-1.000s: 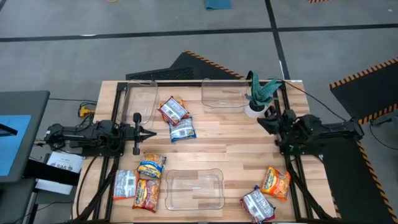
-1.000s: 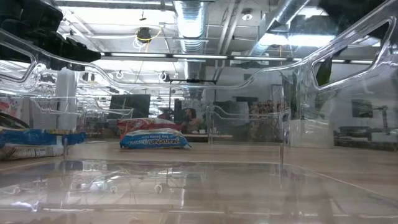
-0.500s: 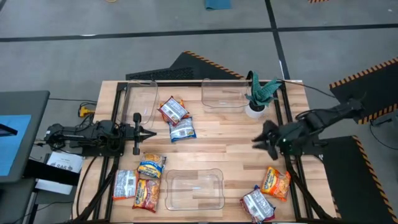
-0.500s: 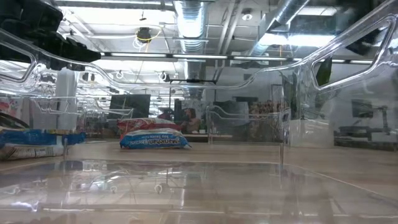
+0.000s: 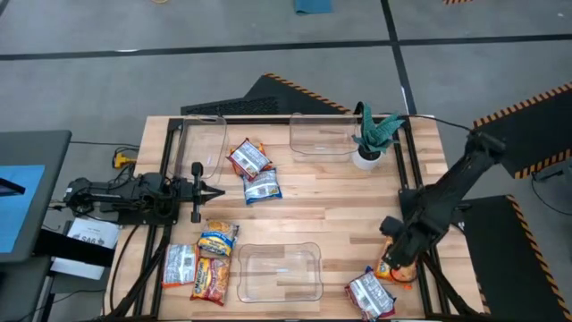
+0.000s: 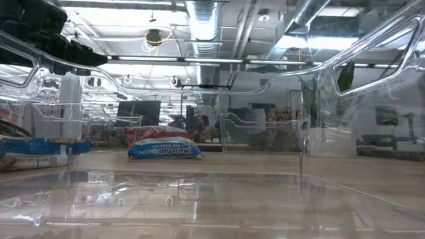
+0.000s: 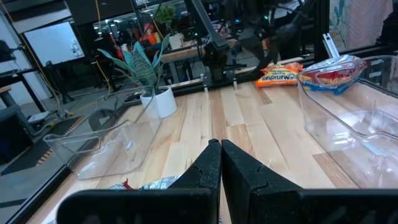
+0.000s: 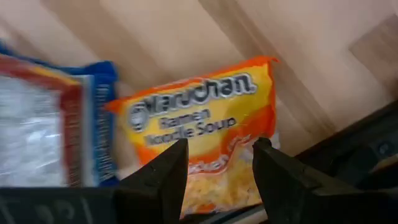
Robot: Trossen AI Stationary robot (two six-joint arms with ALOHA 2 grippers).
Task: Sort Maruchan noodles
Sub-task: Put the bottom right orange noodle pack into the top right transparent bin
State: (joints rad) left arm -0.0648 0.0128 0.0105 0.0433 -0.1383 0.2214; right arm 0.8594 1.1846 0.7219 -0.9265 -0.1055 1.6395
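My right gripper [image 8: 217, 168] is open and points down over an orange Maruchan noodle packet [image 8: 205, 130] that lies flat near the table's right near corner [image 5: 400, 265]. Its two fingers stand over the packet; I cannot tell whether they touch it. A red-and-silver packet [image 5: 371, 293] lies flat beside the orange one. More packets lie flat at the far middle [image 5: 248, 158], [image 5: 262, 186] and at the near left [image 5: 217, 240], [image 5: 179, 265], [image 5: 209, 279]. My left gripper [image 5: 212, 190] waits shut at the table's left, touching nothing.
Clear plastic bins stand at the far left [image 5: 204, 143], the far middle [image 5: 323, 134] and the near middle [image 5: 277, 271]. A green potted plant [image 5: 371, 134] stands at the far right. Dark frame rails [image 5: 413, 179] run along the table's sides.
My right gripper has swung from beside the potted plant toward the table's near edge and gone down over the orange packet at the right near corner. The packets have stayed where they were.
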